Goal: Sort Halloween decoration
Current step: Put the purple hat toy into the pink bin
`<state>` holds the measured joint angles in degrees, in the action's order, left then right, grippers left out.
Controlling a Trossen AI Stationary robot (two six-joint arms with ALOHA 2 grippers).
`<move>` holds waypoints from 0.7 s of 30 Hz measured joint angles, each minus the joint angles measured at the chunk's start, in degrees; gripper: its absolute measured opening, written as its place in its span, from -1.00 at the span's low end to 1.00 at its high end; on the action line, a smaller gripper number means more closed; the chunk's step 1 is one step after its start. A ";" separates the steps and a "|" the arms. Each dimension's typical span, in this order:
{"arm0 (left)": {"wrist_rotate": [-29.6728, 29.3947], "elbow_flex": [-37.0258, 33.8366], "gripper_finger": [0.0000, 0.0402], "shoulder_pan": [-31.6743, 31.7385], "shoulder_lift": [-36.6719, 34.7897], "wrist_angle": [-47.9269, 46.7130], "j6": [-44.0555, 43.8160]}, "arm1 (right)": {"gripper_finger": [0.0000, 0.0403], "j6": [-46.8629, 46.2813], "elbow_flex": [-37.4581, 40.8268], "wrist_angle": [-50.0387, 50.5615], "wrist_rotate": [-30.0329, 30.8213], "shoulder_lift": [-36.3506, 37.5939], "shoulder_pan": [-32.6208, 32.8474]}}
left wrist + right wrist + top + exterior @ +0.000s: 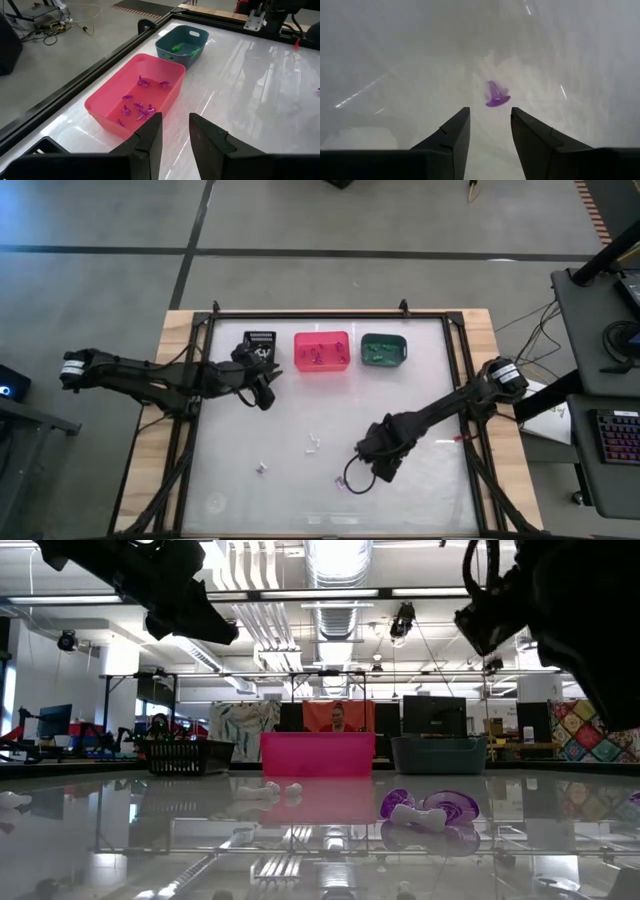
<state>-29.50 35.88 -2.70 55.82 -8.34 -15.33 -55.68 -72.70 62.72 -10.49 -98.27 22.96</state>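
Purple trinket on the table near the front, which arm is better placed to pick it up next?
Right. The right gripper hangs open just short of the purple trinket; the left gripper is back by the pink bin.

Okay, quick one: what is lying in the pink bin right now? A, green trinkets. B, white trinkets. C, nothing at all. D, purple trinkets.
D: the left wrist view shows several small purple trinkets scattered on the floor of the pink bin, while the green ones sit in the teal bin beside it.
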 joint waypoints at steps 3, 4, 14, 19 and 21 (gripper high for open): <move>0.00 0.00 -0.61 0.00 0.02 0.00 0.00 | -0.35 -1.93 1.60 -0.21 0.13 -0.01 0.56; 0.00 0.00 -0.61 0.00 0.02 0.00 0.00 | -0.36 -2.35 2.24 -0.24 0.14 -0.01 0.74; 0.00 0.00 -0.61 0.00 0.06 -0.48 -0.02 | -0.36 -6.65 8.68 -6.85 -0.39 0.00 1.30; 0.00 0.00 -0.61 0.00 0.06 -0.68 -0.02 | -0.38 -6.75 10.66 -11.12 -1.40 0.00 1.31; 0.00 0.00 -0.61 0.00 0.06 -0.70 -0.02 | -0.40 -6.75 11.22 -12.03 -1.50 0.01 1.31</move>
<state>-29.50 35.88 -2.70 55.88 -9.04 -15.35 -62.43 -61.48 50.69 -11.99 -98.26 24.27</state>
